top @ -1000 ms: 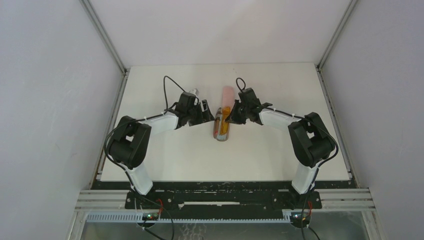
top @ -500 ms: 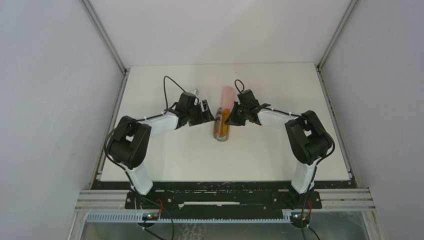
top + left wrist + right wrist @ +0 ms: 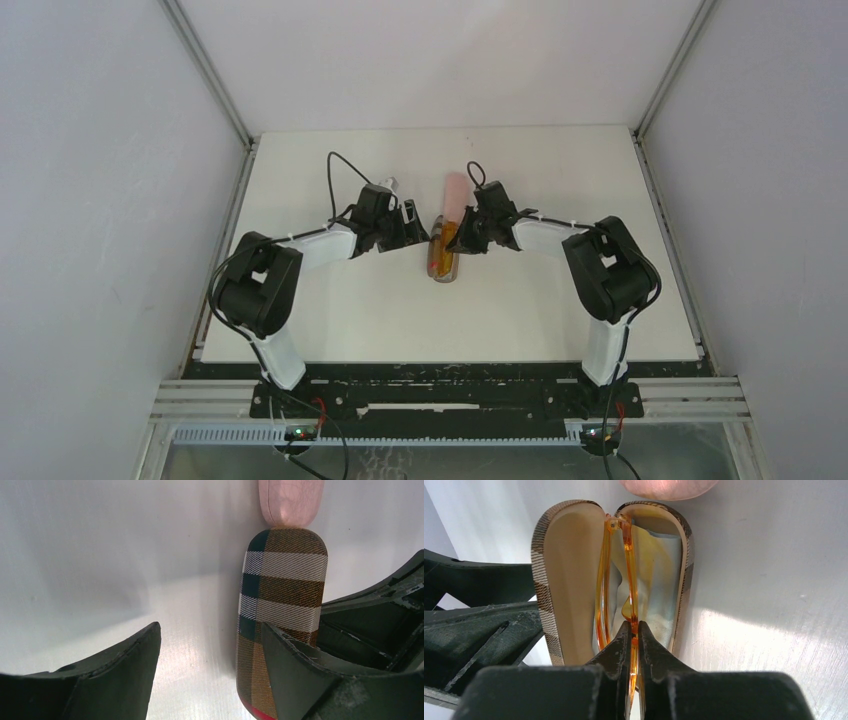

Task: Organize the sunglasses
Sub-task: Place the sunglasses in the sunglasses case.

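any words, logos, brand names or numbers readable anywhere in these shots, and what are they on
No text can be read in any view.
The brown plaid oblong case shows only its checked pattern.
The pink oblong case is plain.
The translucent orange-framed sunglasses carry no visible print.
Nothing in the top view is large enough to read as lettering.

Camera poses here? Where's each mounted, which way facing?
Top external: above, behind the bases, looking down at the table; both arms show.
Left wrist: on its arm, facing the plaid case from outside; open left fingers show.
Right wrist: facing into the open case; right fingers shut on the orange sunglasses.
Shared: pink case, both wrist views.
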`<action>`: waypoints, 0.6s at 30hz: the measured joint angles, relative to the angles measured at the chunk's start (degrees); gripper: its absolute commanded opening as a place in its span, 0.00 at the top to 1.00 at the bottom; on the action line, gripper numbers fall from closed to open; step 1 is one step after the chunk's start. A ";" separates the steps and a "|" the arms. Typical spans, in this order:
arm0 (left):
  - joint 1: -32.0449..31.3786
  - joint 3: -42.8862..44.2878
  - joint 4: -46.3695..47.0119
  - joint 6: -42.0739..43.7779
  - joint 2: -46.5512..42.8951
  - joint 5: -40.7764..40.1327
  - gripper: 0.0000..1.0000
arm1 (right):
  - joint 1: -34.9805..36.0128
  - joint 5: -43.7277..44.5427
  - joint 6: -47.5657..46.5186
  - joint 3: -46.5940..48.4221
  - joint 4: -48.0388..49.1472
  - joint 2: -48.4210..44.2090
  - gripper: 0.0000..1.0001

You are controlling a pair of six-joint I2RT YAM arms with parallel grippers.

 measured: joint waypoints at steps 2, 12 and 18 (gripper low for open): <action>0.00 0.00 0.00 0.00 0.00 0.00 0.23 | -0.13 -0.04 0.02 0.00 0.44 0.48 0.95; 0.02 0.00 0.02 0.39 0.00 0.02 0.23 | -0.42 1.73 -0.72 0.00 -0.74 1.20 0.82; -0.04 0.00 0.02 0.39 0.00 0.04 0.23 | -0.79 3.91 -1.95 0.00 -3.26 -0.28 0.80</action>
